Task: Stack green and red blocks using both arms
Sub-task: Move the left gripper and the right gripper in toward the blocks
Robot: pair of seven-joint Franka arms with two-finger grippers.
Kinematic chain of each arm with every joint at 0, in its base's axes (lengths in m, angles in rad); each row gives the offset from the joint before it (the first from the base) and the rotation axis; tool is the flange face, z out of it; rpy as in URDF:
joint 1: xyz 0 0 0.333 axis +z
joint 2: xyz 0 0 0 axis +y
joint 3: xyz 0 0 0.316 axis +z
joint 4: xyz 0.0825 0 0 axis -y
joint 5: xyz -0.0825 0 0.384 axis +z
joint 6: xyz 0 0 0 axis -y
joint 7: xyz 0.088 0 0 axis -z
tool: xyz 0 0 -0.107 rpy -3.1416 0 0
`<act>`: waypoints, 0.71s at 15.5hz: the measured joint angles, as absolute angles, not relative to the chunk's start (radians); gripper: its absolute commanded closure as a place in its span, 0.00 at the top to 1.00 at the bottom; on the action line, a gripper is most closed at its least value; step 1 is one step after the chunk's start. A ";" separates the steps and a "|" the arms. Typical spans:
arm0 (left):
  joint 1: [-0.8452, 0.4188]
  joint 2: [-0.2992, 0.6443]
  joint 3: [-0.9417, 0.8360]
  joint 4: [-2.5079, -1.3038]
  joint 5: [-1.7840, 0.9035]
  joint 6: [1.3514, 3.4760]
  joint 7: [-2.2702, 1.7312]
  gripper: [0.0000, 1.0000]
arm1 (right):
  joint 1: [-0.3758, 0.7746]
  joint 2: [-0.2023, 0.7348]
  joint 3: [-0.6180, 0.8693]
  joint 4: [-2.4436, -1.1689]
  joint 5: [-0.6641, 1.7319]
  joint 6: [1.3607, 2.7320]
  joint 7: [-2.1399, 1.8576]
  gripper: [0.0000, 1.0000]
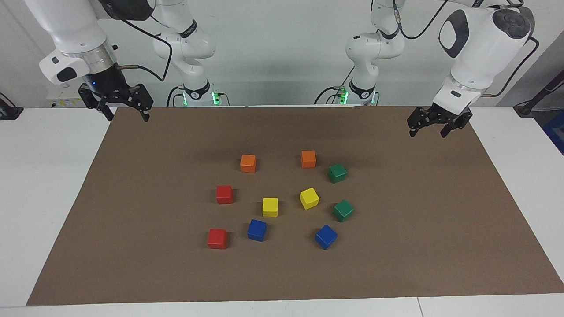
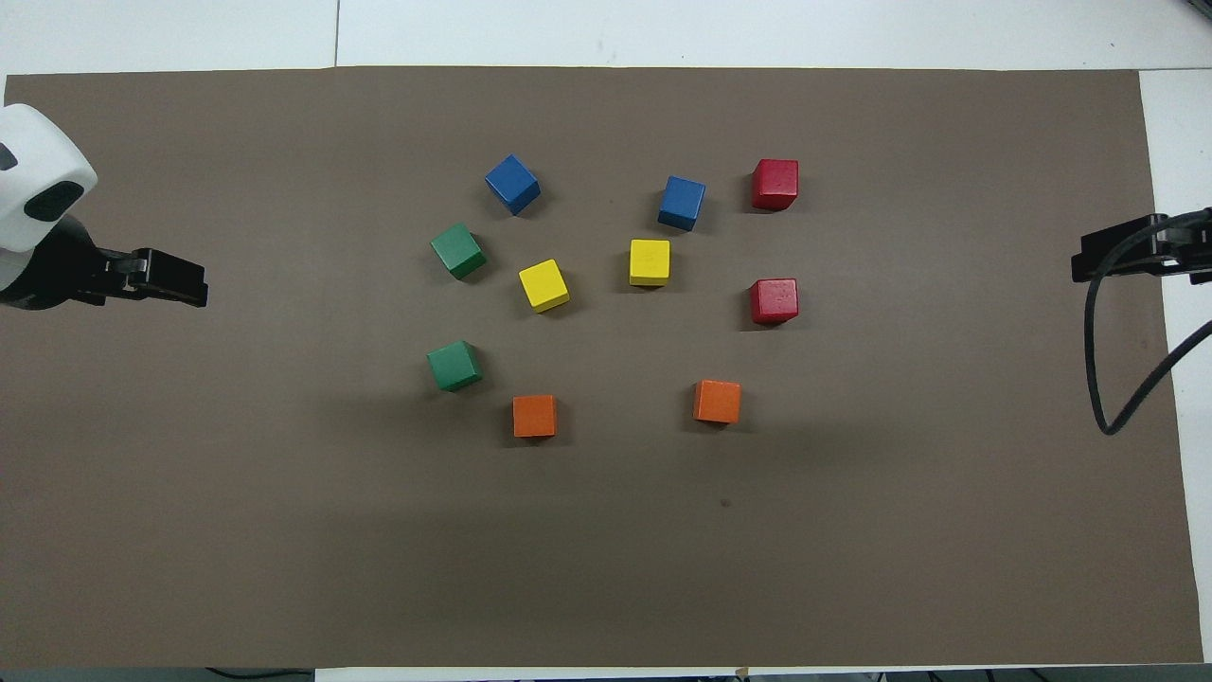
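Two green blocks lie on the brown mat toward the left arm's end, one nearer the robots (image 1: pixel 337 173) (image 2: pixel 454 366) and one farther (image 1: pixel 343 210) (image 2: pixel 458 250). Two red blocks lie toward the right arm's end, one nearer (image 1: pixel 224 194) (image 2: pixel 775 301) and one farther (image 1: pixel 217 238) (image 2: pixel 775 184). All four stand apart, none stacked. My left gripper (image 1: pixel 428 133) (image 2: pixel 189 282) hangs open and empty over the mat's edge at its own end. My right gripper (image 1: pixel 128 118) (image 2: pixel 1084 263) hangs open and empty over the mat's edge at its own end.
Two orange cubes (image 1: pixel 248 163) (image 1: pixel 308 159) lie nearest the robots. Two yellow cubes (image 1: pixel 270 206) (image 1: pixel 309 198) sit in the middle of the group. Two blue cubes (image 1: pixel 257 230) (image 1: pixel 326 236) lie farthest. The brown mat (image 1: pixel 418 246) covers most of the white table.
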State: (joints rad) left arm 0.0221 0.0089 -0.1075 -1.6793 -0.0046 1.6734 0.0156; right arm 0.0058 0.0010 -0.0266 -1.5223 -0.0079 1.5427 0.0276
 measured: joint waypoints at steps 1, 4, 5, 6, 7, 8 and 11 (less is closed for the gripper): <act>0.022 0.009 -0.107 -1.679 -0.005 1.673 0.016 1.00 | 0.006 0.001 -0.027 -1.522 -0.008 1.543 0.028 1.00; 0.022 0.009 -0.105 -1.679 -0.005 1.673 0.007 1.00 | 0.006 0.001 -0.024 -1.523 -0.008 1.543 0.028 1.00; 0.022 0.009 -0.104 -1.679 -0.005 1.673 -0.002 1.00 | 0.006 0.001 -0.023 -1.523 -0.008 1.543 0.028 1.00; 0.023 0.009 -0.103 -1.679 -0.005 1.673 -0.019 1.00 | 0.006 0.001 -0.022 -1.523 -0.008 1.543 0.028 1.00; 0.023 0.009 -0.103 -1.681 -0.005 1.675 -0.051 1.00 | 0.006 0.001 -0.021 -1.523 -0.008 1.543 0.028 1.00; 0.023 0.009 -0.106 -1.687 -0.005 1.687 -0.097 1.00 | 0.006 0.001 -0.021 -1.523 -0.008 1.543 0.028 1.00; -0.015 0.010 -0.126 -1.754 -0.005 1.759 -0.192 1.00 | 0.006 0.001 -0.021 -1.526 -0.008 1.541 0.051 1.00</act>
State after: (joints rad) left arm -0.0148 0.0098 -0.1257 -1.7538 -0.0055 1.7595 -0.1915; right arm 0.0063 0.0009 -0.0212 -1.5258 -0.0079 1.5413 0.0514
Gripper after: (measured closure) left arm 0.000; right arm 0.000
